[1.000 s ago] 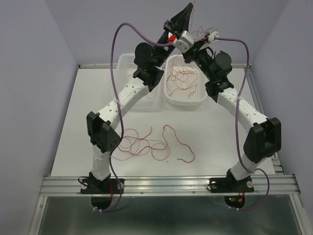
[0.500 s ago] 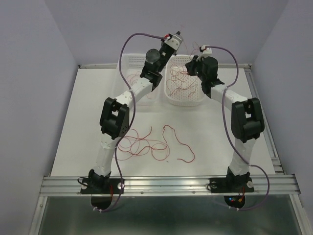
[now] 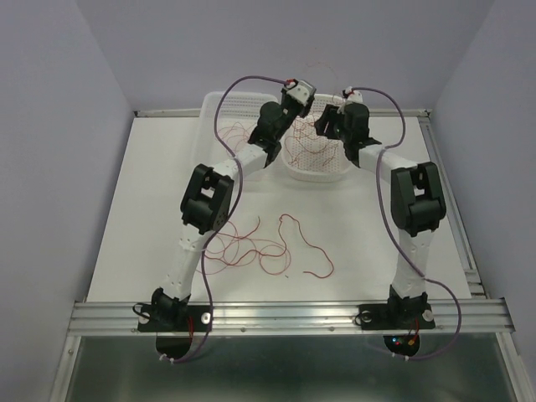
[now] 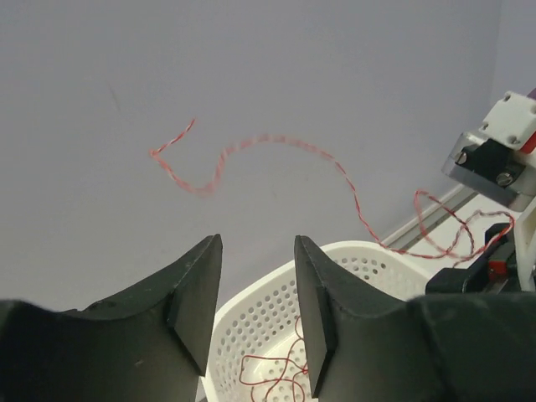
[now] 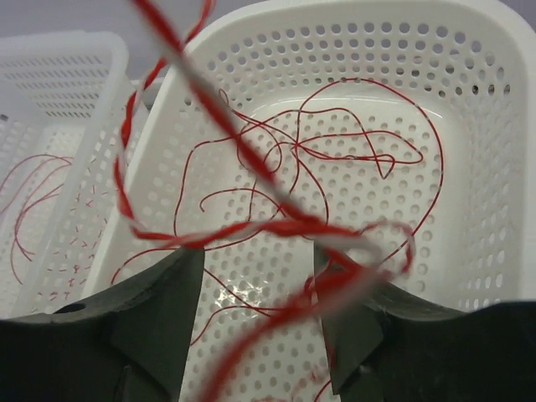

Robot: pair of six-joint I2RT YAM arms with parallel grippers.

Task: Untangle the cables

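Both my arms have come down from the high lift of a second ago. The wrists are lower now and reach far out over the baskets, and the elbows are drawn up off the table (image 3: 151, 193). The loose bunch of cables (image 3: 251, 247) on the near side of the table hasn't shifted at all.

Left claw (image 4: 255, 243): jaws apart, nothing between them, aimed up at the far wall. Ahead of it a twisted red-and-white wire (image 4: 268, 138) snakes through the air. Its free end is on the left, and the rest runs down to the right toward my other wrist.

Right claw (image 5: 255, 255): jaws apart too, looking down into the right basket (image 5: 469, 167). That twisted wire sweeps right across the lens, blurred, and loops in by my right finger (image 5: 356, 327). I cannot tell whether it's hooked there or only draped, but nothing is pinched between the pads.

In the right basket a loose knot of thin red wires (image 5: 335, 142) lies on the perforated floor. Just beside it on the left, the left basket (image 5: 59, 109) holds a few more red strands (image 5: 25, 201).
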